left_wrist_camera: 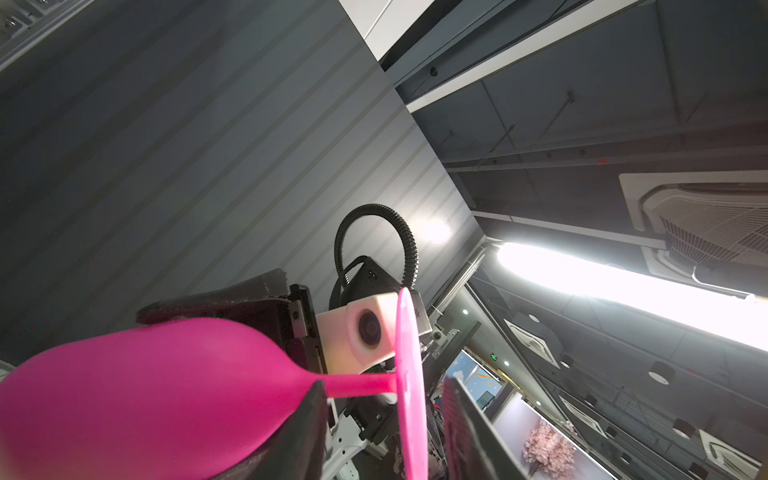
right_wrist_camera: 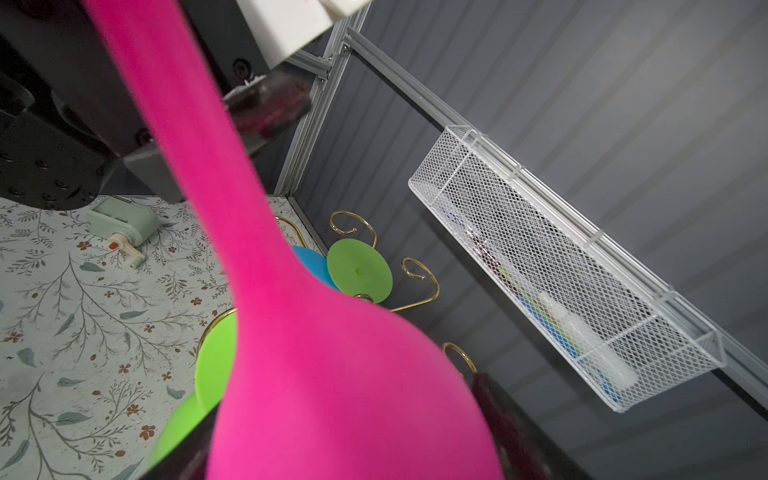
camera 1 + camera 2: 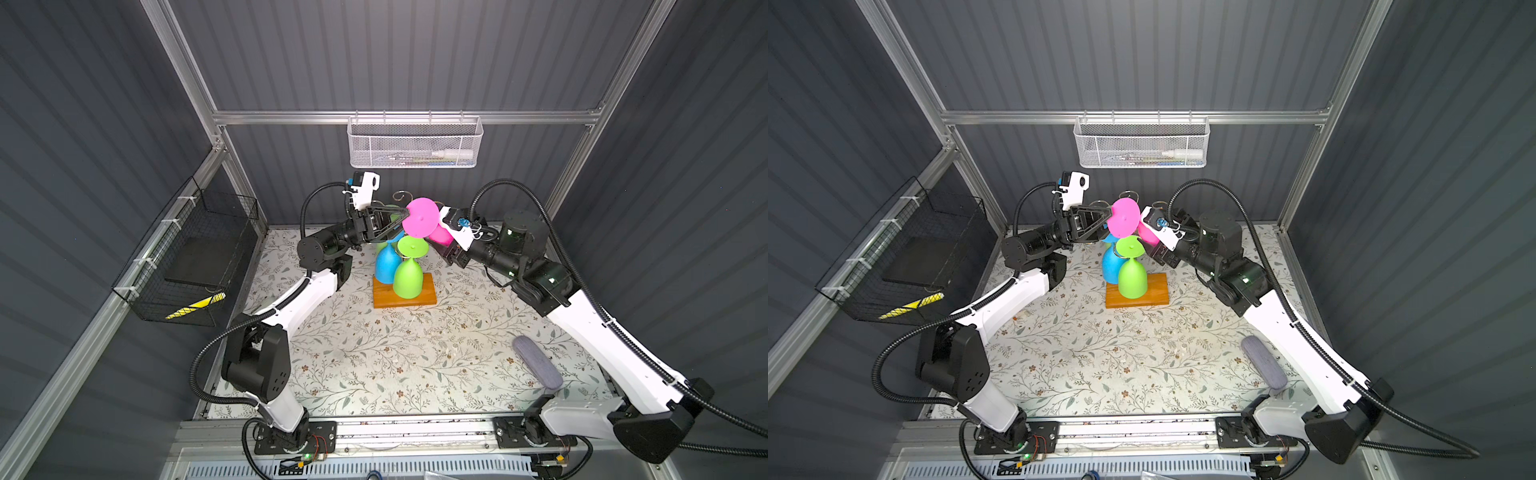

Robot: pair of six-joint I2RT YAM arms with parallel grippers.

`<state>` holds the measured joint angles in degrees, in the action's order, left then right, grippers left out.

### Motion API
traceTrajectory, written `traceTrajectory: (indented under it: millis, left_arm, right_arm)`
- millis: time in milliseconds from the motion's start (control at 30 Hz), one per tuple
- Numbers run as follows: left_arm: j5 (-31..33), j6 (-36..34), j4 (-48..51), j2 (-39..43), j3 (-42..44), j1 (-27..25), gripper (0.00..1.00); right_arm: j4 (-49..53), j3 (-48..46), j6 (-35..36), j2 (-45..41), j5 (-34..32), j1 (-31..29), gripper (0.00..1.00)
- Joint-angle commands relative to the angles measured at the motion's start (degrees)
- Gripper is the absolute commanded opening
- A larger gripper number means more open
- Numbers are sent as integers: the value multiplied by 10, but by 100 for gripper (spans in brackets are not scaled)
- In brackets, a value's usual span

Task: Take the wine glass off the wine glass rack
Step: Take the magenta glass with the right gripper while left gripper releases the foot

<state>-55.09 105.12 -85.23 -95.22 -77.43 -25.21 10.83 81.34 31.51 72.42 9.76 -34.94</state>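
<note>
Right wrist view: the bowl of a pink wine glass (image 2: 332, 374) filled the lower middle of the frame. It was clenched in the right tool (image 2: 340, 436), with one dark finger on each side of the bowl. The glass lay nearly on its side in the air, up at the top of the wine glass rack (image 3: 428, 296) on the rack's right side. Its bowl pointed toward the right arm and its round foot toward the left arm.

In the left wrist view the left tool (image 1: 386, 432) stood released, its fingers (image 1: 307, 424) spread either side of the foot and stem. One finger sat close against the base of the bowl, and the other stood apart from the foot.

In both top views the rack stood on its orange-brown wooden base at the middle rear of the flower-patterned table (image 3: 374, 365). A green wine glass (image 3: 408, 278) and a blue wine glass (image 3: 385, 266) hung upside down from its gold wire arms. A grey oblong pouch (image 3: 536, 368) lay near the right arm, well apart from the rack.
</note>
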Motion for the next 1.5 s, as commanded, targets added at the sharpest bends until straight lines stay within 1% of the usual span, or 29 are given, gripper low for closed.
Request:
traceTrajectory:
  millis: [0, 67, 167, 233, 333, 400, 433, 500, 533, 600, 633, 667, 700, 733, 767, 800, 867, 933, 1033, 1100, 1200, 1467]
  left_arm:
    - [1, -14, -25, 15, -21, -2, 61]
    - [6, -17, -24, 13, -26, -2, 69]
    - [11, -21, -24, 12, -28, -2, 75]
    - [13, -30, -24, 17, -24, -2, 77]
    - [18, -55, -23, 26, -16, 1, 77]
    - [18, -94, 2, 36, -7, 5, 77]
    - [16, -128, 28, 44, 0, 6, 77]
    - [11, -233, 112, 64, 11, 6, 77]
    - [13, -302, 176, 78, 15, 6, 77]
    - [30, -464, 336, 110, 17, 6, 77]
    - [59, -575, 435, 130, 14, 4, 77]
    - [104, -692, 551, 148, 3, -2, 77]
    - [151, -785, 636, 160, -9, -13, 77]
    - [203, -890, 708, 168, -24, -31, 77]
    - [253, -969, 751, 172, -31, -47, 77]
    - [277, -1007, 761, 173, -30, -53, 76]
    - [318, -1058, 742, 179, -18, -57, 74]
    - [333, -1132, 707, 185, 4, -74, 72]
    - [329, -1234, 687, 181, 17, -92, 70]
    - [315, -1279, 681, 176, 19, -96, 68]
    - [292, -1316, 648, 171, 31, -99, 65]
    - [270, -1346, 610, 154, 23, -110, 61]
  right_arm:
    - [-2, -8, -7, -11, -20, -5, 34]
    - [3, -10, -10, -14, -27, -7, 33]
    - [7, -14, -19, -23, -33, -7, 31]
    - [19, -11, -33, -27, -50, -7, 31]
    - [65, 12, -64, -31, -75, -7, 30]
    - [100, 29, -90, -35, -88, -7, 31]
    - [111, 37, -105, -37, -97, -7, 31]
    - [152, 51, -134, -43, -113, -7, 31]
    - [167, 57, -146, -45, -120, -7, 31]
    - [200, 71, -172, -48, -128, -7, 32]
    - [217, 79, -186, -48, -132, -7, 32]
    - [235, 89, -199, -48, -135, -7, 32]
    - [247, 96, -208, -47, -135, -7, 32]
    - [263, 104, -218, -46, -136, -7, 32]
    - [276, 112, -229, -44, -136, -7, 32]
    - [287, 118, -236, -41, -135, -7, 33]
    - [311, 130, -248, -33, -133, -7, 33]
    - [331, 140, -258, -24, -131, -7, 33]
    - [354, 151, -266, -11, -123, -7, 33]
    - [363, 155, -273, -5, -117, -7, 33]
    - [368, 156, -277, 1, -107, -8, 33]
    - [391, 172, -289, 28, -84, -11, 33]
